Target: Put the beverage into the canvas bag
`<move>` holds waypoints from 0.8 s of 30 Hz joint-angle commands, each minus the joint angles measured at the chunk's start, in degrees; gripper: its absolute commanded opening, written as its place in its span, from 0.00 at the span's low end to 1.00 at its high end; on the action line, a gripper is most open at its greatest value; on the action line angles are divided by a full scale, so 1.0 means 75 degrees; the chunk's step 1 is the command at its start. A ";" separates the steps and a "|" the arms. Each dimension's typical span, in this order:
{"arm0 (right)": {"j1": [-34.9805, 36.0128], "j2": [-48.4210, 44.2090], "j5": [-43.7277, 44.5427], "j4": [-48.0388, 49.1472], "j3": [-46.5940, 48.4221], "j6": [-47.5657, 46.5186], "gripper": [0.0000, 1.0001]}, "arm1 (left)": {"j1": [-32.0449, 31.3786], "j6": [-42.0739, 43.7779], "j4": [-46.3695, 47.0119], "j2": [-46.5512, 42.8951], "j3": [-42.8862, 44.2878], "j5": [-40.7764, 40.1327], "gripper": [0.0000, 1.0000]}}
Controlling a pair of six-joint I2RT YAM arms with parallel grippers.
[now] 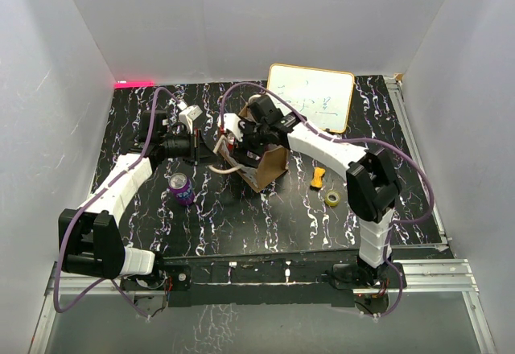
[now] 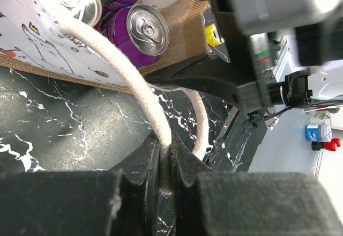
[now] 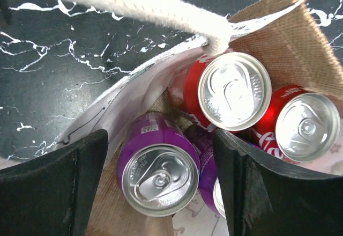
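The canvas bag [image 1: 264, 166] stands mid-table, tan-brown with a whitish patterned side [image 2: 48, 48]. My left gripper [image 2: 166, 163] is shut on its cream rope handle [image 2: 144, 99] and holds it out to the left; in the top view it is just left of the bag [image 1: 211, 149]. My right gripper [image 3: 161, 187] is open over the bag's mouth, its jaws straddling a purple can [image 3: 158, 174] inside with gaps on both sides. Two red cans [image 3: 234, 91] and another purple can are also inside. One purple can [image 1: 180, 188] stands on the table left of the bag.
A whiteboard [image 1: 310, 96] leans at the back right. A yellow tape roll [image 1: 331, 199] and a small orange piece [image 1: 319, 179] lie right of the bag. A small white camera mount sits on the left arm. White walls enclose the black marbled table [image 1: 265, 217].
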 commanded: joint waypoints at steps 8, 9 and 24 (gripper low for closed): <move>0.0098 -0.1140 0.0434 0.0560 0.0009 0.0922 0.72 | -0.0005 0.0107 0.0015 -0.0232 0.0020 0.0203 0.00; 0.0096 -0.1194 0.0558 0.0572 -0.0086 0.0959 0.71 | -0.0005 0.0111 0.0006 -0.0240 0.0020 0.0202 0.00; -0.0221 -0.1806 0.1615 0.0692 -0.1314 0.1781 0.65 | -0.0005 0.0101 0.0027 -0.0328 -0.0012 0.0117 0.00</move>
